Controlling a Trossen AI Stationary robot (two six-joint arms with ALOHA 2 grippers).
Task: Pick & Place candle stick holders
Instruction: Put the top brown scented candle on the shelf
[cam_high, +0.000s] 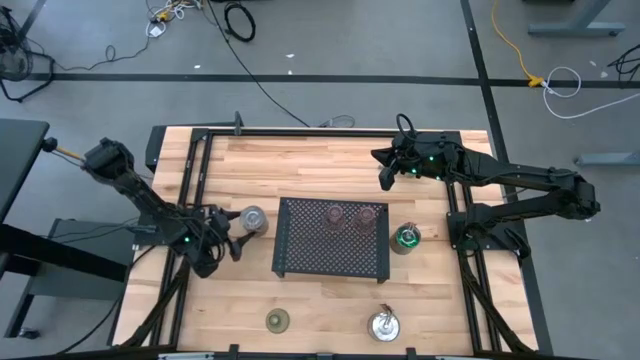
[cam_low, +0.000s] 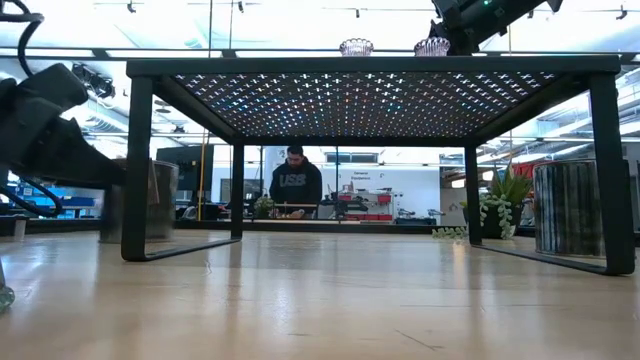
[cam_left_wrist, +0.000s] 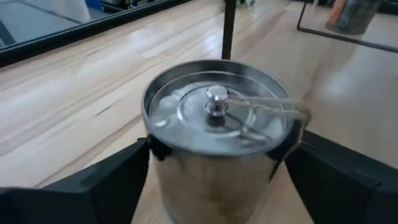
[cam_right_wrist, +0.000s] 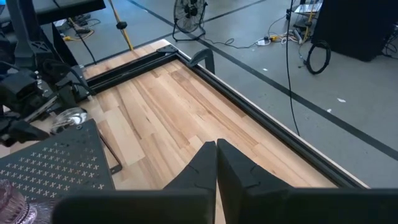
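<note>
- I have the left gripper (cam_high: 232, 236) at the left-centre of the high view, its fingers spread to either side of a silver candle stick holder (cam_high: 253, 220). In the left wrist view the holder (cam_left_wrist: 219, 124) fills the middle, a finger (cam_left_wrist: 109, 180) on each flank. The pads still grip the metal.
- I judge the step in hand to be the setting down of this silver holder, which stands just left of the black perforated tray (cam_high: 300, 250).
- Two pink candle stick holders (cam_high: 336, 214) already sit on the upper part of the tray.
- The right gripper (cam_high: 384, 177) hangs at the upper right of the tray with its fingers pressed together and empty, as the right wrist view (cam_right_wrist: 216, 163) shows.
- Off the tray: a second silver holder (cam_high: 405, 238) just right of it, a third silver holder (cam_high: 384, 324) at lower right, and the olive-green holder (cam_high: 277, 320) at lower centre.
- Next, I would open the left fingers and let go of the holder, leaving it on the table left of the tray.
</note>
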